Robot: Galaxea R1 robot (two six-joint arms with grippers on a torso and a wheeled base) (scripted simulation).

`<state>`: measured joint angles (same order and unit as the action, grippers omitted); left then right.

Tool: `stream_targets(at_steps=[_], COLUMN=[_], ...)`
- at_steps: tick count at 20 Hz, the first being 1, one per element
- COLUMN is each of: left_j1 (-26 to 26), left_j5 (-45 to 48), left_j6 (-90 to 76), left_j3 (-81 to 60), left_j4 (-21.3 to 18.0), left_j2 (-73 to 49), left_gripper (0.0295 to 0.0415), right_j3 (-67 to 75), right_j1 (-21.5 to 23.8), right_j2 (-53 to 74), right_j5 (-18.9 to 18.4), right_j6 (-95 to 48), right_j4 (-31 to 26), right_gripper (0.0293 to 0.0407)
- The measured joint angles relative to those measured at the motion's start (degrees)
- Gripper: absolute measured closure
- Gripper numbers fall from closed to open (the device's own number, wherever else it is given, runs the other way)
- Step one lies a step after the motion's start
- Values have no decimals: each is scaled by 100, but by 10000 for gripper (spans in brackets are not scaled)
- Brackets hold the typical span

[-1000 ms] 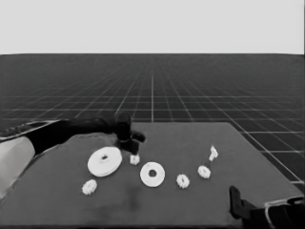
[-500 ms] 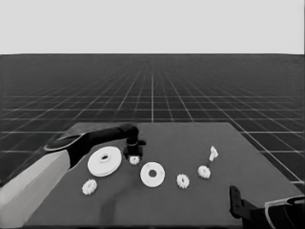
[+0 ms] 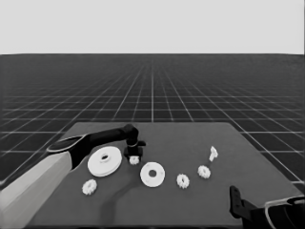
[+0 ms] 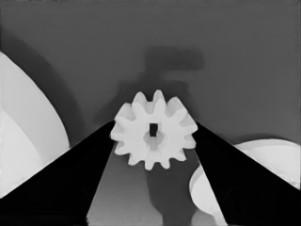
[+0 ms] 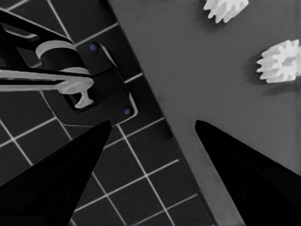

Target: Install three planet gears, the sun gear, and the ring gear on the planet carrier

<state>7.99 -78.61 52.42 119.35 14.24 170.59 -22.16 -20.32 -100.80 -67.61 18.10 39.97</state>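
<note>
Left claw down on the bench between larger round part and smaller round part, pinching a toothed gear lying flat, hole upward. Right claw parked at bench's near right corner, spread.

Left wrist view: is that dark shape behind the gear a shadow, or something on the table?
Left wrist view: a soft shadow, cast on the table behind the gear that sits between the left hand fingers. Head view: a similar faint shadow trails from the left hand toward the table's near edge.
</note>
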Motion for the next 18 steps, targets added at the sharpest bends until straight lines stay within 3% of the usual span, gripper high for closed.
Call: stream_targets(at_steps=[6, 8, 11, 16, 18], left_j1=[0, -600, -912, -973, -935], left_j5=[3, -486, -640, -673, -761], left_j6=[0, 451, 519, 521, 1313], left_j3=[2, -892, -1029, -1037, -1332], left_j4=[1, -419, -665, -727, -633], left_j2=[2, -342, -387, -389, 102], left_gripper=[398, 398, 398, 398, 398], right_j3=[0, 0, 0, 0, 0], right_j1=[0, 0, 0, 0, 0], right_j2=[0, 0, 0, 0, 0], right_j5=[0, 0, 0, 0, 0], right_j6=[0, 0, 0, 0, 0], right_j4=[0, 0, 0, 0, 0], right_gripper=[315, 315, 315, 315, 315])
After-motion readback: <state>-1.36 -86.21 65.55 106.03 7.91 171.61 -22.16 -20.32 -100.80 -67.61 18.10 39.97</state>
